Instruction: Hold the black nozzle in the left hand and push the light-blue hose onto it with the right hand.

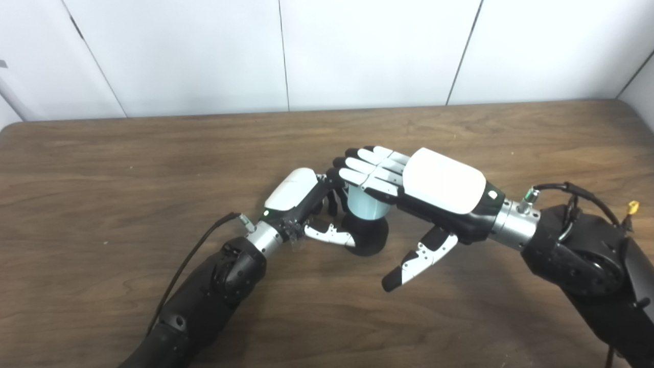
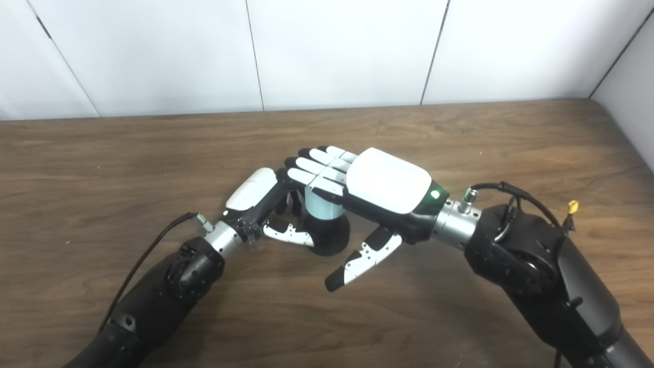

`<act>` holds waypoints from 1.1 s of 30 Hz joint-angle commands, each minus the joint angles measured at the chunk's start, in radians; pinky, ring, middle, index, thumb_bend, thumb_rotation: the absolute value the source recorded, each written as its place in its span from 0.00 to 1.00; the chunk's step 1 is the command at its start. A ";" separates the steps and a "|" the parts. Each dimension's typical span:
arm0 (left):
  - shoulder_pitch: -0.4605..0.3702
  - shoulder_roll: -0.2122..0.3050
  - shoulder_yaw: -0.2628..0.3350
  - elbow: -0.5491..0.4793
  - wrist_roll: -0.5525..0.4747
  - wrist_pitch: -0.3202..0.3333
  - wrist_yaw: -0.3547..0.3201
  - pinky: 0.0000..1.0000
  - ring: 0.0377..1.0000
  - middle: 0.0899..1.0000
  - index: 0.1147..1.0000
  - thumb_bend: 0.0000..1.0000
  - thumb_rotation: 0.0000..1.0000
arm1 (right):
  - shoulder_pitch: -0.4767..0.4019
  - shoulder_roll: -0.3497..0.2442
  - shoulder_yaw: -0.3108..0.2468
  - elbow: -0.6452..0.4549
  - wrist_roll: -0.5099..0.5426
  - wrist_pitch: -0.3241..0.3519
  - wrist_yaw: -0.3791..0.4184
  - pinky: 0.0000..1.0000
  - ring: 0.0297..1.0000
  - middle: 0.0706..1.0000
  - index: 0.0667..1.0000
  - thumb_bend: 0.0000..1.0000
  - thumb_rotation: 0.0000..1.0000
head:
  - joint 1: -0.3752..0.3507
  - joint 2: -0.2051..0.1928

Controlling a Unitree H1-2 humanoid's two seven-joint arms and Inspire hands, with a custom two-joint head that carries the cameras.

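The black nozzle (image 1: 370,237) stands on the table near the middle, round and wide at its base. A short light-blue hose (image 1: 366,204) sits upright on top of it. My left hand (image 1: 299,197) is wrapped around the nozzle from the left, its thumb across the front and its fingers behind. My right hand (image 1: 439,181) comes in from the right, palm down. Its straight fingers (image 1: 368,168) lie flat over the top end of the hose and hide its opening. The right thumb (image 1: 416,258) hangs free below, touching nothing.
The wooden table (image 1: 153,153) runs back to a white panelled wall (image 1: 357,51). A black cable (image 1: 194,255) trails along the left forearm. Another cable loop and a yellow connector (image 1: 632,207) sit on the right forearm.
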 commanded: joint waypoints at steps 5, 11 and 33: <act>0.081 0.036 -0.038 0.059 0.048 0.070 -0.110 0.36 0.39 0.43 0.44 0.50 0.00 | 0.048 -0.018 0.078 0.069 -0.009 0.001 0.096 0.92 1.00 1.00 0.99 0.85 0.93 | -0.002 0.003; 0.081 0.038 -0.040 0.048 0.060 0.081 -0.112 0.38 0.41 0.44 0.42 0.50 0.00 | 0.045 -0.026 0.108 0.054 -0.009 0.031 0.137 0.94 1.00 1.00 0.98 0.86 0.92 | -0.003 0.006; 0.088 0.046 -0.038 0.045 0.057 0.071 -0.111 0.35 0.39 0.43 0.43 0.50 0.00 | 0.073 -0.101 0.169 -0.001 -0.007 0.114 0.236 0.90 0.97 0.98 0.94 0.90 0.91 | 0.002 0.020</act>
